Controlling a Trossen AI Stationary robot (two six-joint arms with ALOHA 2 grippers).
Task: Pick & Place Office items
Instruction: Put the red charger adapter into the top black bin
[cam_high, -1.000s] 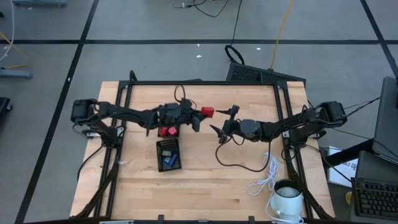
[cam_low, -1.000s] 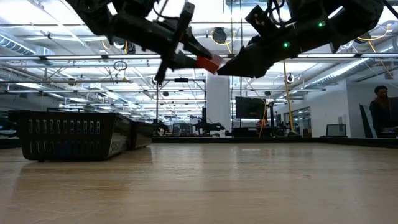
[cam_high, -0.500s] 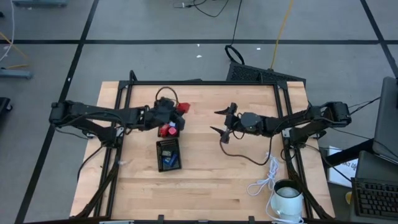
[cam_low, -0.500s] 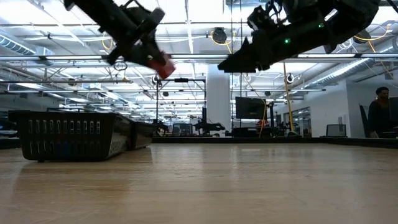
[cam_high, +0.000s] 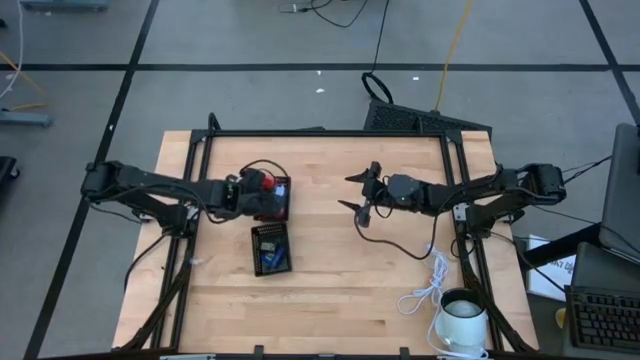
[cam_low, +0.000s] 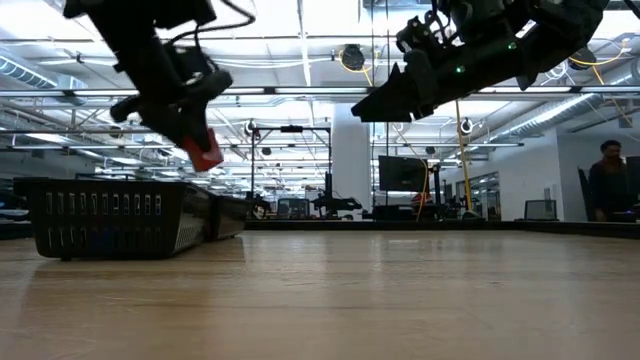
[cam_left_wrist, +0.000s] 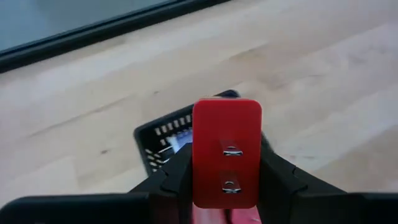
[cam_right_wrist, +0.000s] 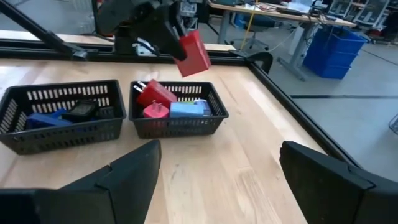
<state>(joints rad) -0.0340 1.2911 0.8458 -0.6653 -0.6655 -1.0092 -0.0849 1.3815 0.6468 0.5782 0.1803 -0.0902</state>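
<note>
The left gripper (cam_left_wrist: 227, 180) is clamping a flat red block (cam_left_wrist: 227, 152) between its two dark fingers (cam_left_wrist: 171, 183), the block standing up out of the grip with two small metal clips showing on its face; in the low view the same red block (cam_low: 205, 150) is hanging at the lower tip of the left gripper (cam_low: 190, 130), well above the table surface (cam_low: 400, 300); seen from above, the left gripper (cam_high: 255, 195) is sitting over the far black basket (cam_high: 284, 183), on the left half of the table (cam_high: 330, 270), with red showing at its tip; the right wrist view is showing the held red block (cam_right_wrist: 193, 53) tilted in the air above the far basket (cam_right_wrist: 177, 127), apart from what is lying inside it; that basket is already holding red pieces (cam_right_wrist: 154, 98) and a blue block (cam_right_wrist: 186, 109); the near black basket (cam_right_wrist: 59, 134), just beside it, is holding a blue piece (cam_right_wrist: 46, 119) and a dark piece (cam_right_wrist: 81, 110); the right gripper (cam_high: 360, 195) is waiting in the air near the table's middle, right of both baskets, its fingers (cam_right_wrist: 130, 177) spread wide with nothing between them; a white coiled cable (cam_high: 430, 285) and a white mug (cam_high: 462, 318) are lying at the near right corner, well apart from both grippers; a person (cam_low: 605, 185) is standing in the room behind the table at far right.
</note>
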